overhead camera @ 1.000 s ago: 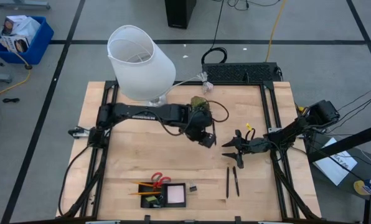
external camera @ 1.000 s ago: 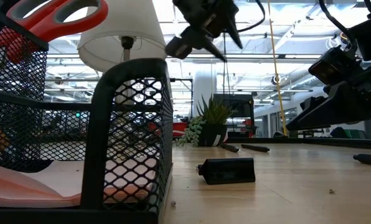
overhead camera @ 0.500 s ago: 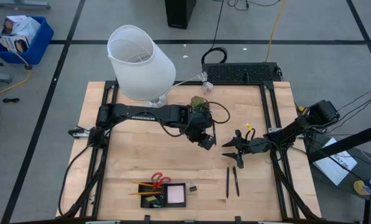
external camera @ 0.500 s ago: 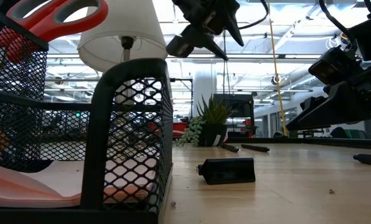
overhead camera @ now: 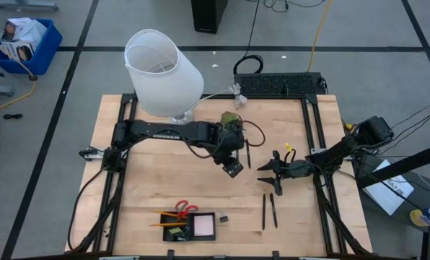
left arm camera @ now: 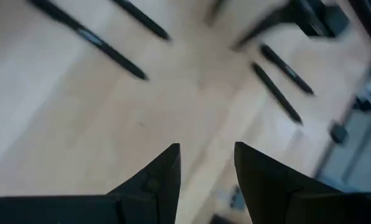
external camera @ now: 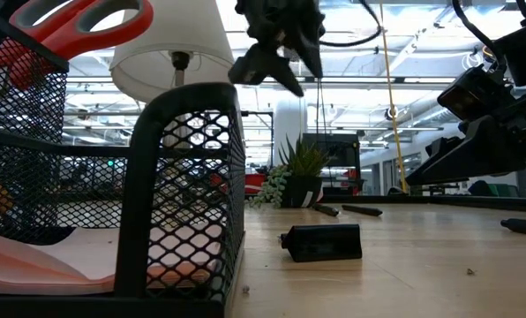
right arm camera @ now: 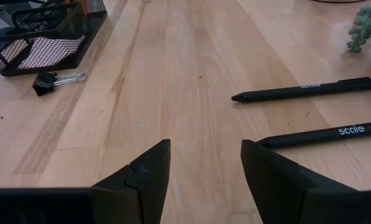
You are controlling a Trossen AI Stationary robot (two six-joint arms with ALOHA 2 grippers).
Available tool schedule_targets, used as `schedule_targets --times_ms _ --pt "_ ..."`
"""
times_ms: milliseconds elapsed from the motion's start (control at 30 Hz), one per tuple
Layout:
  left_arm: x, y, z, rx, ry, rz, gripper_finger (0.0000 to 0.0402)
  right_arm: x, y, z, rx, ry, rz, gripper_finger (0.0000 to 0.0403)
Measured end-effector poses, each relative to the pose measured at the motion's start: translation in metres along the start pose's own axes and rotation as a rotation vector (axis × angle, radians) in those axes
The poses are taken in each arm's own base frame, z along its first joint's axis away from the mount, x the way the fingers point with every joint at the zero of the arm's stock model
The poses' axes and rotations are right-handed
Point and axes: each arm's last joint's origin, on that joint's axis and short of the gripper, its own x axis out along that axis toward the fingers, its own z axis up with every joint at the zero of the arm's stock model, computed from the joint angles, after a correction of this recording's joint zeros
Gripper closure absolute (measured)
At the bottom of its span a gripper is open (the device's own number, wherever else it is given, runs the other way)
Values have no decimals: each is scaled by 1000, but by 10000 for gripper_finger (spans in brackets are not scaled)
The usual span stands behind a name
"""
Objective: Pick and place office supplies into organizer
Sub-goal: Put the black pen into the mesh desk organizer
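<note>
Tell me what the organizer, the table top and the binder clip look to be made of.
Organizer: black wire mesh, likely coated metal; the open grid shows the pink pad through it.
Table top: light wood, smooth and faintly glossy; grain runs in plank-like strips.
Binder clip: matte black body with shiny wire handles, probably steel.

The left arm lies stretched across the middle of the table, its wrist bent down, and the left end effector [overhead camera: 233, 167] hangs above the wood with its two dark fingers [left arm camera: 159, 175] parted and nothing between them. The right arm reaches in from the table's right edge (low and nearly level), the right end effector [overhead camera: 271, 170] likewise spread and empty, fingers [right arm camera: 142, 177] apart.
</note>
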Motion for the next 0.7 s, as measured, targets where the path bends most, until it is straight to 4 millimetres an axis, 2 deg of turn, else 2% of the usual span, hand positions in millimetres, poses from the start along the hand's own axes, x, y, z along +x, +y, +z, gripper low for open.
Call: schedule_targets --times_ms 300,533,700 --pt "-6 24 23 -269 -132 83 250 0 0 0 0 0 0 211" --pt "-7 15 37 -274 -257 -50 250 0 0 0 0 0 0 211" --pt "-8 14 38 -272 -270 -63 250 0 0 0 0 0 0 211"
